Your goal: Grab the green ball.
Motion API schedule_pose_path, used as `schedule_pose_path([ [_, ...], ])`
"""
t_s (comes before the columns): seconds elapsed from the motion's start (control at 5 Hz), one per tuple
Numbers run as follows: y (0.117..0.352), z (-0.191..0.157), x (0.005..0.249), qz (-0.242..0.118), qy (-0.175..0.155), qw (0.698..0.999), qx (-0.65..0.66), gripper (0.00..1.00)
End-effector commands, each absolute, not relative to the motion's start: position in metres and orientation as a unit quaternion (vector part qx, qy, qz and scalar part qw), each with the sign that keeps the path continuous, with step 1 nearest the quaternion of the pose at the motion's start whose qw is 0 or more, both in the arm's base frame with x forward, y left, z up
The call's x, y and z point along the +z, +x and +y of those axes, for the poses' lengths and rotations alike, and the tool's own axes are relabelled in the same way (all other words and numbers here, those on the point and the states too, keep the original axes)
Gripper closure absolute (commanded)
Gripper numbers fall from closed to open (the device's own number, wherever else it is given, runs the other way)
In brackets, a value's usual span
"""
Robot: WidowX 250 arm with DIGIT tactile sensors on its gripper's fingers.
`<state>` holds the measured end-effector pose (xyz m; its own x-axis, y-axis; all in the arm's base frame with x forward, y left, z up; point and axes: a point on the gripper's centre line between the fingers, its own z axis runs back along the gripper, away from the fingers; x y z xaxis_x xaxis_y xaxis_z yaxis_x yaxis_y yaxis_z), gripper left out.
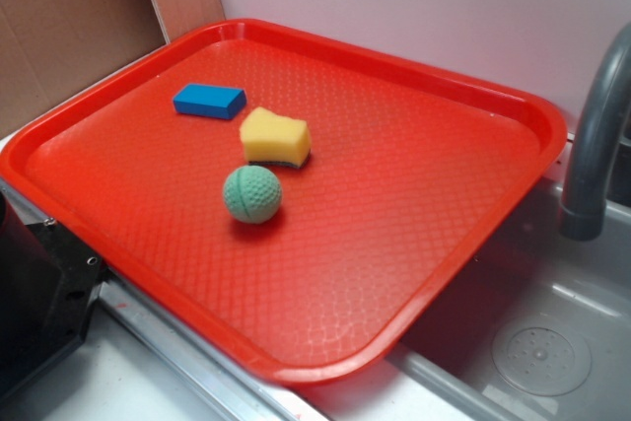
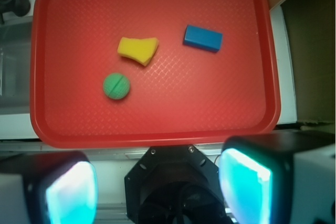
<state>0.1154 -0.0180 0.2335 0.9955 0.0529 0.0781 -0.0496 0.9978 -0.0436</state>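
Observation:
The green ball is a small dimpled teal-green sphere resting near the middle of the red tray. In the wrist view the green ball lies left of centre on the red tray, with its seam line showing. My gripper hangs high above and short of the tray's near edge, open, its two cyan pads far apart with nothing between them. The gripper itself is out of the exterior view.
A yellow sponge sits just behind the ball, and a flat blue block beyond it. The tray lies across a grey sink with a grey faucet at right. The black robot base stands at the left.

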Motion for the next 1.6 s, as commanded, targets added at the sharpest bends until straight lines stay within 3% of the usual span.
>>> schedule_pose_path([
  [0.0,0.132,-0.016,0.225,-0.034,-0.018,0.993,0.111,0.00],
  [0.4,0.145,-0.042,0.187,-0.044,-0.017,0.968,0.246,0.00],
  [0.6,0.149,-0.049,0.167,-0.046,-0.038,0.951,0.303,0.00],
  [0.8,0.153,-0.057,0.139,-0.056,-0.031,0.942,0.329,0.00],
  [1.0,0.165,-0.062,0.109,-0.055,-0.013,0.937,0.345,0.00],
  [1.2,0.177,-0.066,0.077,-0.044,-0.034,0.941,0.333,0.00],
  [1.4,0.183,-0.070,0.058,-0.033,-0.027,0.948,0.316,0.00],
])
